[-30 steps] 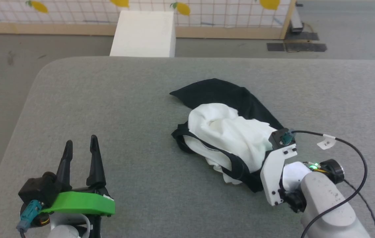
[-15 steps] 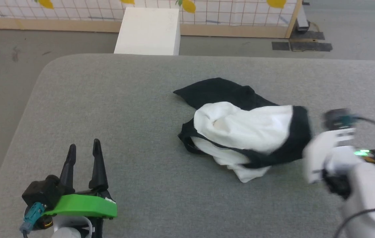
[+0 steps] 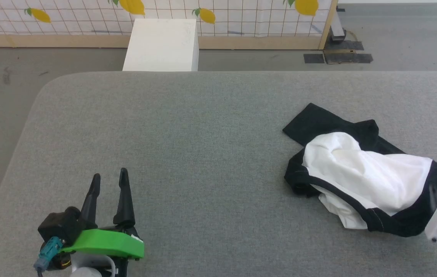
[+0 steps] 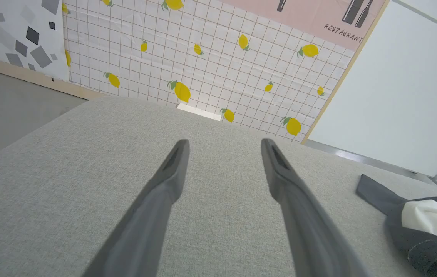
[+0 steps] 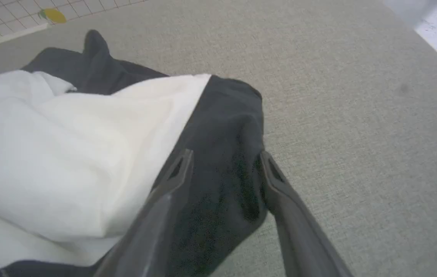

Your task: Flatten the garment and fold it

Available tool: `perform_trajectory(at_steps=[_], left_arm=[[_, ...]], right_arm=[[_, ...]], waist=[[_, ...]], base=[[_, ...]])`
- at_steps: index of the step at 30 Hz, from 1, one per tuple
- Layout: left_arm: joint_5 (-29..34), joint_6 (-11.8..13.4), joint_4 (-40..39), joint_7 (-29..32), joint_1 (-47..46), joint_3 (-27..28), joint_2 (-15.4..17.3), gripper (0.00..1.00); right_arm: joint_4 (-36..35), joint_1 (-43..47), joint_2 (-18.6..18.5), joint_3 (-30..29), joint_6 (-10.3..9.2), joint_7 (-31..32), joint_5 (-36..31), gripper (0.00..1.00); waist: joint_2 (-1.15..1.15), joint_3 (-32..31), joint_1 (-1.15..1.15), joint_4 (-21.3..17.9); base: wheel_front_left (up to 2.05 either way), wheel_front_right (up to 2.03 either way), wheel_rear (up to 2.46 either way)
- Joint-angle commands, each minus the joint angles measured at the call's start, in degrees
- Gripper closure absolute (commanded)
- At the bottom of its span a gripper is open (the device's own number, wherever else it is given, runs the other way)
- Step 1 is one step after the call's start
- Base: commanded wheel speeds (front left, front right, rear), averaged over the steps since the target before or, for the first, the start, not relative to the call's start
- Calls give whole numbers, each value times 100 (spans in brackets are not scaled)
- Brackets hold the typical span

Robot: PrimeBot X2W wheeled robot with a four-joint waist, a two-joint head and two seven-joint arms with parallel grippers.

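- The right gripper (image 5: 226, 157) had pulled the garment's (image 3: 368, 181) black side outward, then released it, jaws apart.
- Garment remained crumpled; left gripper (image 3: 109, 175) sat wide open, empty.

The garment (image 3: 368, 181) is soft matt cloth, creased in its white panel. The table (image 3: 203, 127) wears grey woven fabric with a fine rough grain. On the left gripper (image 3: 109, 173), the fingers (image 4: 170, 181) look like matt dark plastic and the green cover (image 3: 102, 240) is smooth, faintly glossy. The white box (image 3: 160, 42) is smooth and matt.
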Motion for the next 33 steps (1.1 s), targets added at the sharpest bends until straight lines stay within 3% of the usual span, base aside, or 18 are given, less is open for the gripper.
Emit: perform_trajectory(at_steps=[1, 7, 13, 18, 25, 33], left_arm=[[76, -32, 23, -21, 46, -16, -26, 0], [-40, -68, 114, -21, 27, -157, -40, 0], [-265, -71, 196, -21, -60, -406, -46, 0], [-627, -134, 413, 223, -545, -909, -48, 0], [-1377, -125, 1185, 1667, -2310, -1926, -48, 0], [-1560, 328, 2401, 3745, -4172, -3470, -48, 0]], right_arm=[[-134, -127, 34, -37, -9, -306, 223, 0], [-535, 216, 89, 171, -9, -1705, 1238, 0], [-414, 855, 91, 787, -9, -2301, 1850, 0], [-305, 1007, 92, 1071, -9, -2529, 1919, 0], [-279, 756, 92, 1204, -9, -2598, 1882, 0], [-8, 476, 92, 1363, -9, -2795, 2024, 0]], waist=[[0, -42, 0, -18], [0, -205, 0, -39], [0, -257, 0, -173], [0, -160, 0, -362], [0, 218, 0, -794], [0, 886, 0, -1360]], base=[[0, 0, 0], [0, 0, 0], [0, 0, 0], [0, 0, 0], [0, 0, 0], [0, 0, 0]])
